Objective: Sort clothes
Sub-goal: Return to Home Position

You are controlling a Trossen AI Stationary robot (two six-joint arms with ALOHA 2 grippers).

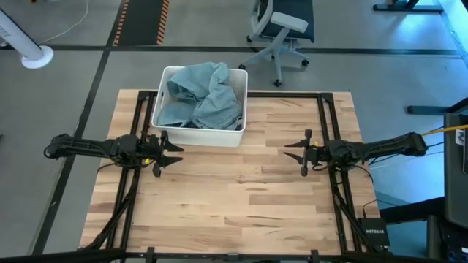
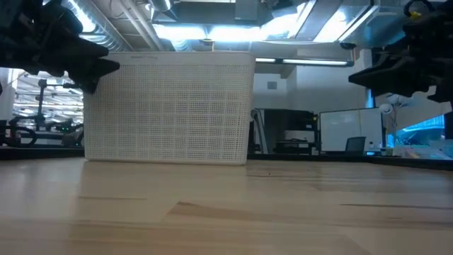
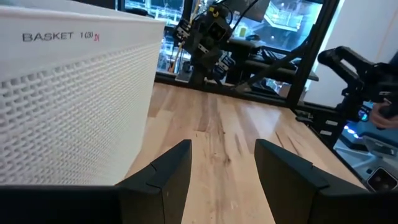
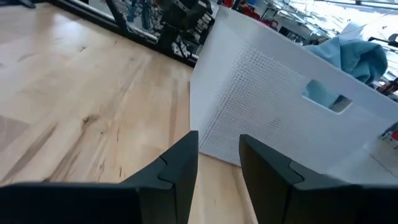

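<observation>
Where bin (image 1: 201, 136) sits, light blue denim (image 1: 201, 95) heaped inside

On table (image 1: 241, 208), bin (image 1: 205, 136) at far edge, denim (image 1: 201, 98) heaped inside, left tool (image 1: 175, 155) beside bin's near left corner, right tool (image 1: 290, 150) apart to bin's right.

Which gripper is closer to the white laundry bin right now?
The left gripper, open, right beside a corner of the white laundry bin. The right gripper hangs farther off, with bare table between it and the bin.
</observation>
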